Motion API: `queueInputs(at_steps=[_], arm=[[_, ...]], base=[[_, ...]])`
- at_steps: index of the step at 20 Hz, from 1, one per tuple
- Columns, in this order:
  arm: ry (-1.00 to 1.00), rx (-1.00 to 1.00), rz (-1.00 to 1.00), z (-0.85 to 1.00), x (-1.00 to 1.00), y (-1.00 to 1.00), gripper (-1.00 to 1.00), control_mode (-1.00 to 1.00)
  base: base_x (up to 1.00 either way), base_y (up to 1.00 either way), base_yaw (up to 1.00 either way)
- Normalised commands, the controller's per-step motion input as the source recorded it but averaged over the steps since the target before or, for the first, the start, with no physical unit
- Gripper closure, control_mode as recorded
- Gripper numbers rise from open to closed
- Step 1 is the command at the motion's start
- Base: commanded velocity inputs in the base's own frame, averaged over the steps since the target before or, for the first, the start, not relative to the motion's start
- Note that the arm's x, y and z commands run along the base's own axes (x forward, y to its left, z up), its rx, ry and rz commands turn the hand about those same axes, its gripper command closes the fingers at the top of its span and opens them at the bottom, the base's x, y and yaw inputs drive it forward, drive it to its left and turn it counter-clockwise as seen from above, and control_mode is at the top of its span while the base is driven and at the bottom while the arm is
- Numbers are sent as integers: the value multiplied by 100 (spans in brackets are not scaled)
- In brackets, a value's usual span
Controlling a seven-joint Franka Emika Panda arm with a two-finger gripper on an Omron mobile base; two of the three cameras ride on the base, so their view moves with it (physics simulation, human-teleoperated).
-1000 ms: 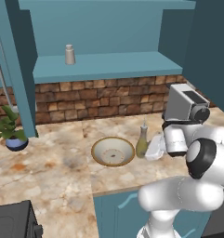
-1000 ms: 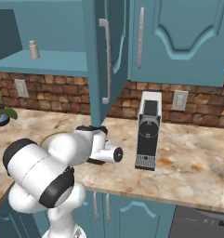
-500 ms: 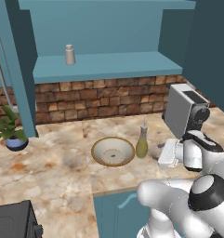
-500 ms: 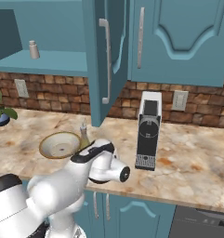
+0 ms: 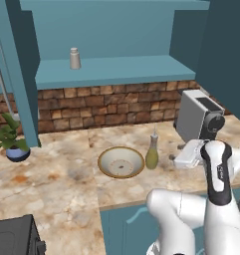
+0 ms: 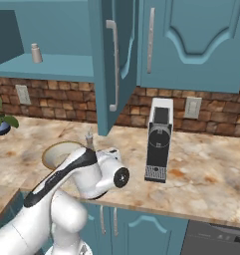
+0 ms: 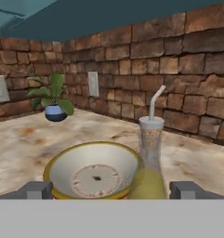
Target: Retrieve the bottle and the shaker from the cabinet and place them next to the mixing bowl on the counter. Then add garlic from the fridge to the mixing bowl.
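Currently the bottle (image 5: 152, 155) stands at the mixing bowl's (image 5: 121, 162) three o'clock; the gripper (image 7: 112, 189) is open, empty; shaker (image 5: 74, 58) remains shelved, garlic pending

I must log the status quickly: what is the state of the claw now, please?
Claw: open, holding nothing; the bottle stands free on the counter beyond its fingertips, beside the mixing bowl.
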Motion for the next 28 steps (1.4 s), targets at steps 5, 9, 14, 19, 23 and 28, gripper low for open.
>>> queueInputs(at_steps=[5, 9, 14, 19, 23, 28], arm=[[32, -2, -15, 58, 0, 55, -100, -100], [17, 0, -16, 94, -13, 55, -100, -100], [15, 0, -4, 100, -39, 57, -100, -100], [4, -3, 0, 100, -67, 42, -100, -100], [-3, -9, 0, 100, -29, 40, -100, -100], [0, -3, -1, 77, -3, 24, -100, -100]], base=[[0, 0, 0], [0, 0, 0], [0, 0, 0], [0, 0, 0], [0, 0, 0], [0, 0, 0]])
